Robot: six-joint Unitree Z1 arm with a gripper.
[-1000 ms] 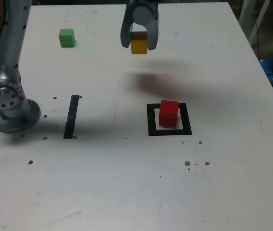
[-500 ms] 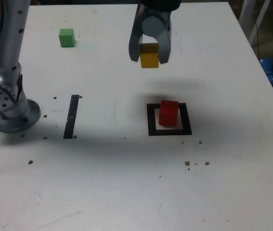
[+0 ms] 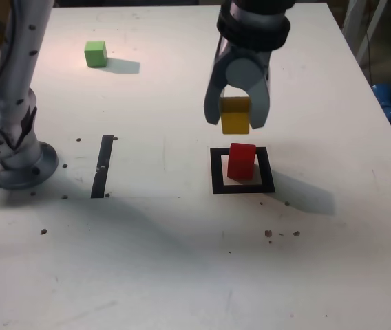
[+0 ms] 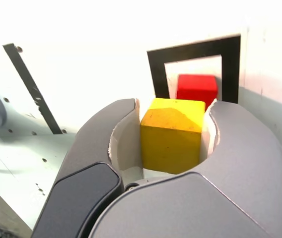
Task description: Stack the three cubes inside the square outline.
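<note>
Holding the yellow cube (image 3: 235, 115) between both jaws, the hand (image 3: 236, 118) hangs in the air above the table (image 3: 182, 261), just behind the square outline (image 3: 242, 187) in the exterior view. Red cube (image 3: 241, 161) sits inside the outline on its pale centre, not touching the yellow one. Green cube (image 3: 95, 53) rests far off toward the exterior view's upper left. Thin black strip (image 3: 103, 166) lies between arm base (image 3: 9, 155) and outline.
</note>
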